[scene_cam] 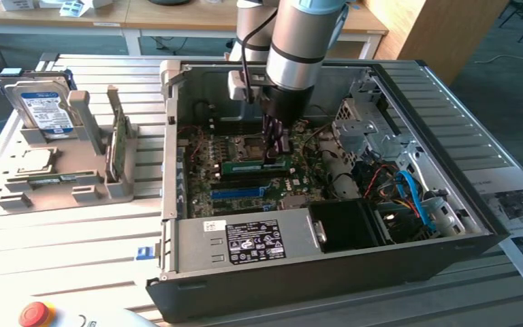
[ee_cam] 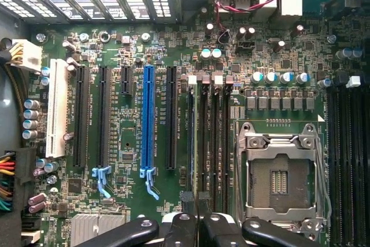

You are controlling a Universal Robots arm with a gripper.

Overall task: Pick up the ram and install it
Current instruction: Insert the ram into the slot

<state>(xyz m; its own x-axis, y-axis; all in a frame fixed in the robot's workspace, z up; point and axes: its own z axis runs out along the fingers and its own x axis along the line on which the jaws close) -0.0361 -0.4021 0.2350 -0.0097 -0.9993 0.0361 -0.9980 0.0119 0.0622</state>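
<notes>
My gripper (scene_cam: 277,151) reaches down into the open computer case (scene_cam: 172,136) over the motherboard. The ram (scene_cam: 243,165), a narrow green stick, lies lengthwise right at the fingertips, along the memory slots. In the wrist view the black fingers (ee_cam: 179,227) stand almost together. The ram (ee_cam: 192,137) runs away from them edge-on as a thin dark line, over the slot nearest the long black card slot (ee_cam: 171,117). The gripper (ee_cam: 196,221) is shut on the ram's edge. I cannot tell how deep the stick sits in the slot.
An open CPU socket (ee_cam: 280,180) lies beside the memory slots (ee_cam: 215,137), and a blue card slot (ee_cam: 148,122) on the other side. At the exterior view's left, a grey rack (scene_cam: 62,187) holds a hard drive (scene_cam: 39,109) and a green card (scene_cam: 116,136). A red button (scene_cam: 35,313) sits at the table's front.
</notes>
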